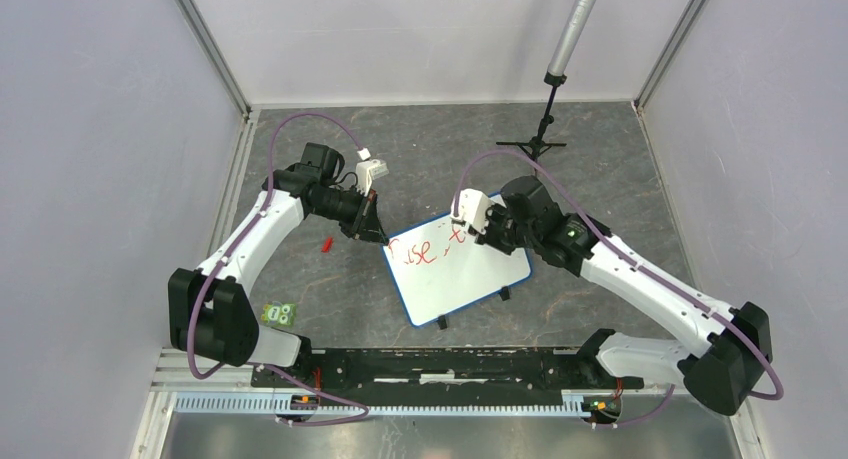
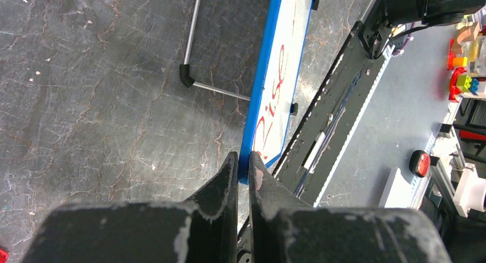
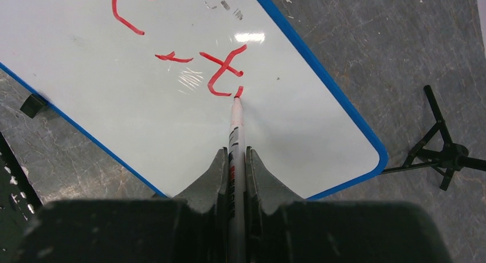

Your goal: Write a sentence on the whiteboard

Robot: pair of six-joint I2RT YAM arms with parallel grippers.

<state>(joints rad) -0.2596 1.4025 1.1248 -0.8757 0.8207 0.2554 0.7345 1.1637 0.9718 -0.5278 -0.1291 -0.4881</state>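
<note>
Centre frame, on the dark desk (image 1: 600, 169): the left pincer (image 1: 373, 228) clamps a corner of the whiteboard (image 1: 470, 279); the right pincer (image 3: 236, 155) grips a red marker (image 3: 235, 122), its tip touching the sentence (image 3: 220, 68).

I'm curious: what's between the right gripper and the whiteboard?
A marker, shut in the right gripper, its red tip touching the whiteboard; right wrist view shows it.
</note>
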